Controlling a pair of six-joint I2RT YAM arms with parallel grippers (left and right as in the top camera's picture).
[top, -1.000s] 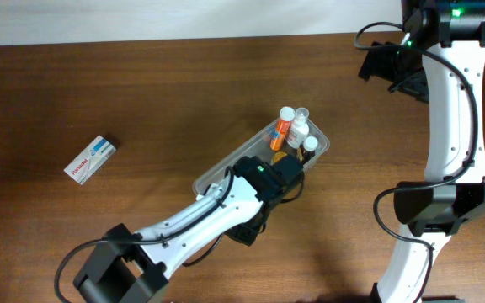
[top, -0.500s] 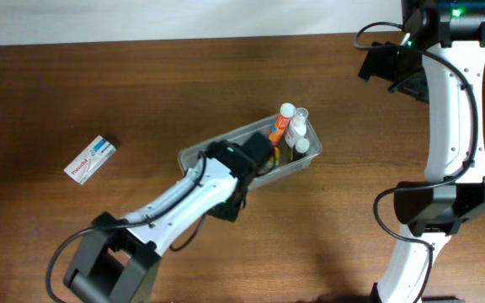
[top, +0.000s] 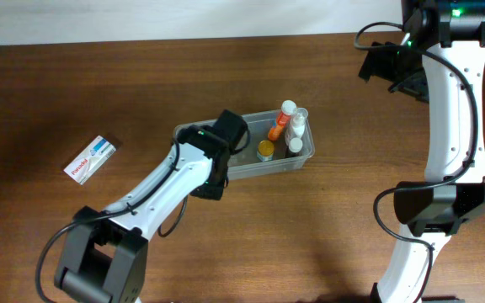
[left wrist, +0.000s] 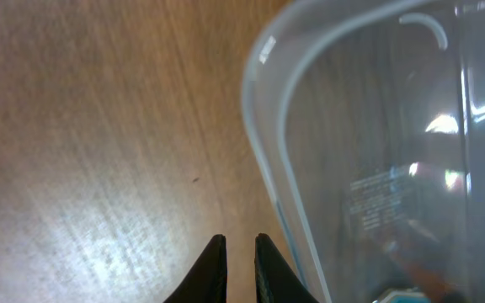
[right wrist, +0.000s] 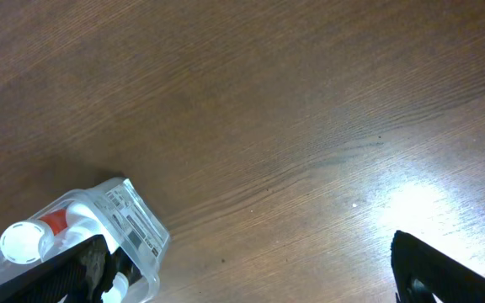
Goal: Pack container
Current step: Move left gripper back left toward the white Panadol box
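Note:
The container (top: 255,160) is a clear tub lying lengthwise at the middle of the table. Small bottles stand at its right end: an orange one (top: 277,129), a white one (top: 296,126) and a yellow-capped one (top: 265,150). My left gripper (top: 232,126) hangs over the tub's left half. In the left wrist view its fingertips (left wrist: 239,241) are shut on nothing, just outside the container's rim (left wrist: 263,151), above bare wood. My right gripper (top: 391,67) stays wide open at the far right, well away; its view catches the container's end (right wrist: 133,223) at the lower left.
A small white and blue medicine box (top: 91,158) lies on the table at the left, apart from the tub. The table's far edge meets a white wall along the top. The right arm's base (top: 440,206) stands at the right.
The left arm swung up and to the left. The container turned from a diagonal lie to nearly level and slid a little left. The right arm has not moved.

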